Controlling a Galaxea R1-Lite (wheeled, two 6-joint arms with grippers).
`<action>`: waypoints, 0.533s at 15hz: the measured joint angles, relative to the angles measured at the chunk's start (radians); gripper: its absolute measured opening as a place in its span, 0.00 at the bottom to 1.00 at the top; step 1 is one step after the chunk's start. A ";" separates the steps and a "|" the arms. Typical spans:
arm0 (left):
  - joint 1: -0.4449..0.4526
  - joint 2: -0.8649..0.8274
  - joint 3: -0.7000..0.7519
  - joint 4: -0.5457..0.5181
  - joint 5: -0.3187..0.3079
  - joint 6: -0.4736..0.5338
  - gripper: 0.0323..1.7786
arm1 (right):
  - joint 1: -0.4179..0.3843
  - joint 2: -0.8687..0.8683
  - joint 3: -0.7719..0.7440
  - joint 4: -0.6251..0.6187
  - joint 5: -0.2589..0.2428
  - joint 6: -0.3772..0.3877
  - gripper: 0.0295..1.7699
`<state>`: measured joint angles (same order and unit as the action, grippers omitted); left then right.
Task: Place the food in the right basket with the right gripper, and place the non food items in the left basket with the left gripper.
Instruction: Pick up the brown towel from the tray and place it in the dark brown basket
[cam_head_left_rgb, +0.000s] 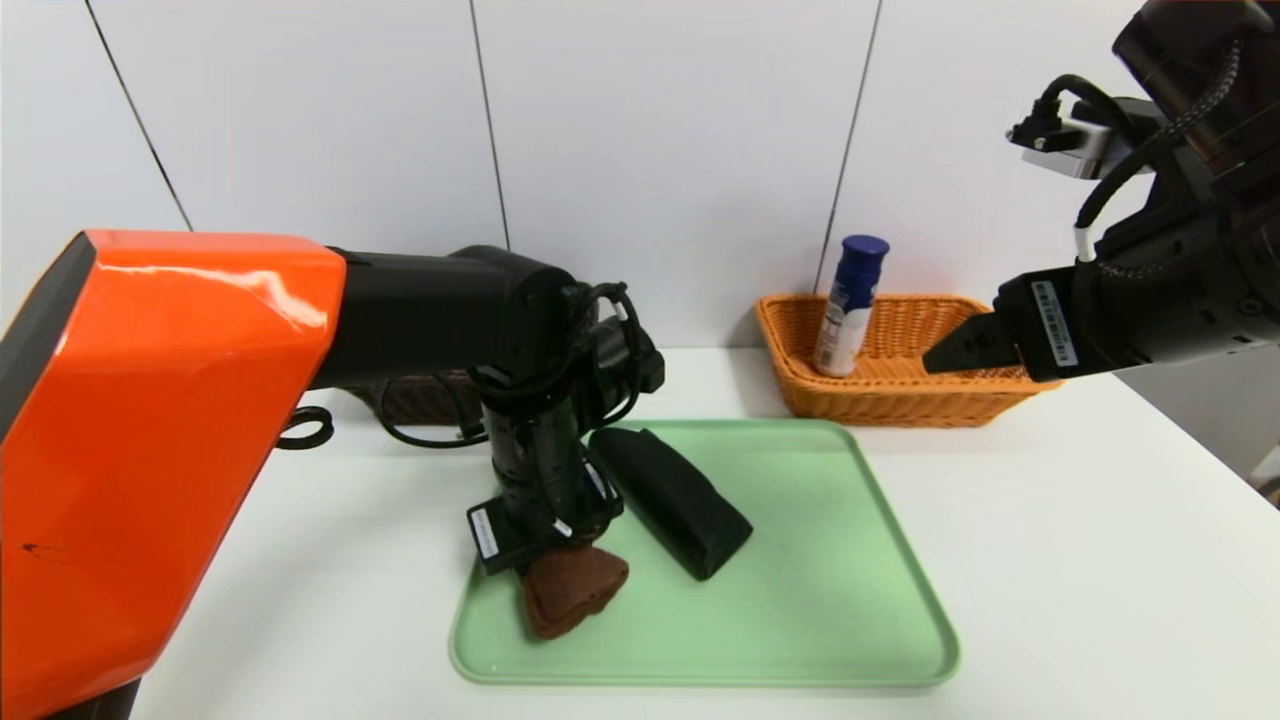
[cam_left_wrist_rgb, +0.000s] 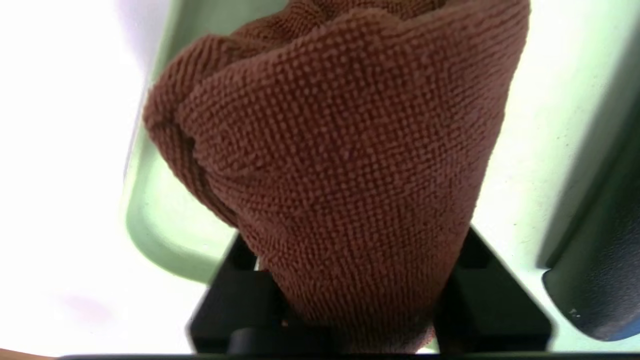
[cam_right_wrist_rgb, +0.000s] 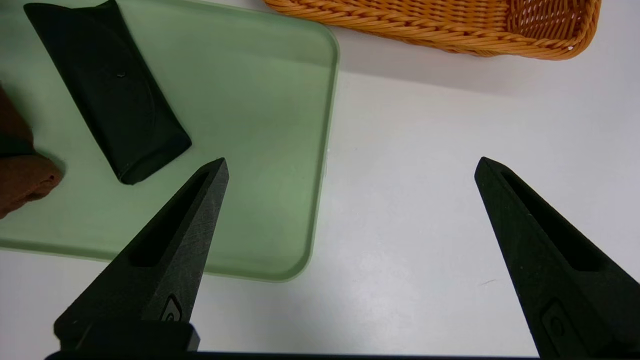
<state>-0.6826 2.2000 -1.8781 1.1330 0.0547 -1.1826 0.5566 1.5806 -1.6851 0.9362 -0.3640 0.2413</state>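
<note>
The brown towel (cam_head_left_rgb: 575, 590) (cam_left_wrist_rgb: 340, 150) lies at the near left of the green tray (cam_head_left_rgb: 850, 600). My left gripper (cam_head_left_rgb: 548, 545) (cam_left_wrist_rgb: 350, 280) comes down on it from above, and its jaws pinch the roll's end between them. The black pouch (cam_head_left_rgb: 670, 500) (cam_right_wrist_rgb: 110, 95) lies on the tray just right of that gripper. The food bottle (cam_head_left_rgb: 850, 305) stands leaning in the left end of the orange right basket (cam_head_left_rgb: 900, 405). My right gripper (cam_head_left_rgb: 950, 355) (cam_right_wrist_rgb: 350, 165) hovers open and empty in front of that basket. The dark brown left basket (cam_head_left_rgb: 420, 400) is mostly hidden behind my left arm.
The right half of the green tray (cam_right_wrist_rgb: 250, 150) is bare. White table surrounds the tray, and a white panelled wall stands close behind both baskets. My orange-shelled left arm fills the near left of the head view.
</note>
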 joint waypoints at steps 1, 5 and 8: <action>0.000 -0.001 0.001 0.001 0.001 0.017 0.35 | 0.000 -0.002 0.001 0.000 0.000 0.000 0.96; -0.004 -0.012 0.002 0.015 0.036 0.074 0.35 | 0.000 -0.008 0.002 0.000 0.001 0.000 0.96; -0.004 -0.056 -0.007 0.015 0.056 0.112 0.32 | 0.000 -0.010 0.006 0.000 0.001 0.000 0.96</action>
<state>-0.6864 2.1443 -1.8853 1.1477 0.1111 -1.0709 0.5566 1.5706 -1.6789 0.9362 -0.3632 0.2409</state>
